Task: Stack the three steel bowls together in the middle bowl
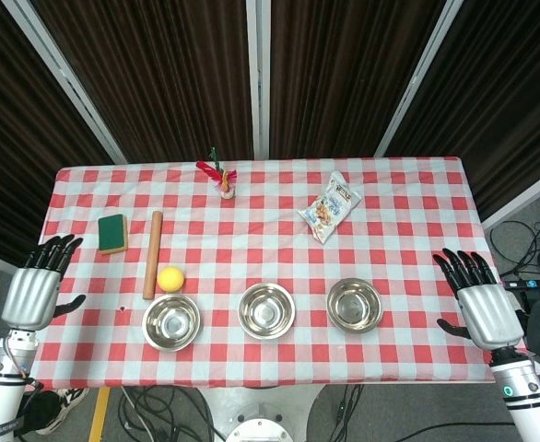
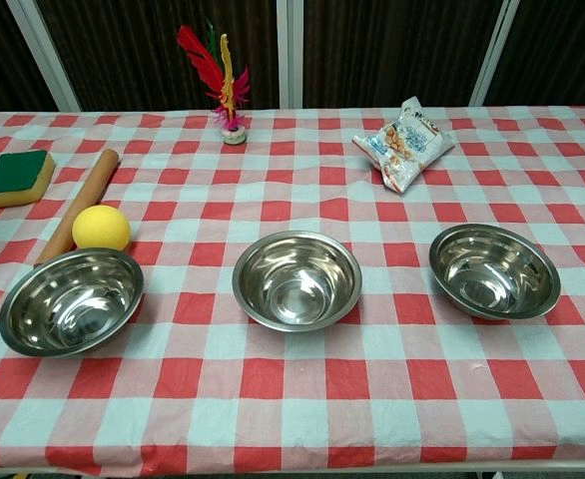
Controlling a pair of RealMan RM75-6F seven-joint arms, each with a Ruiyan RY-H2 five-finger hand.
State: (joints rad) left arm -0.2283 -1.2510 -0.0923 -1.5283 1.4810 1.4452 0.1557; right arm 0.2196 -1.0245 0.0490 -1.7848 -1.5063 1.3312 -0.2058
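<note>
Three empty steel bowls stand in a row near the front edge of the checked table: the left bowl [image 1: 170, 322] [image 2: 72, 300], the middle bowl [image 1: 266, 309] [image 2: 296, 279] and the right bowl [image 1: 354, 305] [image 2: 494, 270]. All stand apart and upright. My left hand [image 1: 36, 284] hovers over the table's left edge, fingers apart, holding nothing. Over the right edge, my right hand [image 1: 477, 299] is likewise spread and holds nothing. The chest view shows neither hand.
A yellow ball [image 1: 170, 279] [image 2: 101, 228] sits just behind the left bowl, beside a wooden rolling pin [image 1: 152, 254] [image 2: 78, 205]. A green sponge [image 1: 113, 233] [image 2: 15, 177], a feather shuttlecock [image 1: 222, 178] [image 2: 225, 80] and a snack bag [image 1: 328, 208] [image 2: 404, 143] lie further back.
</note>
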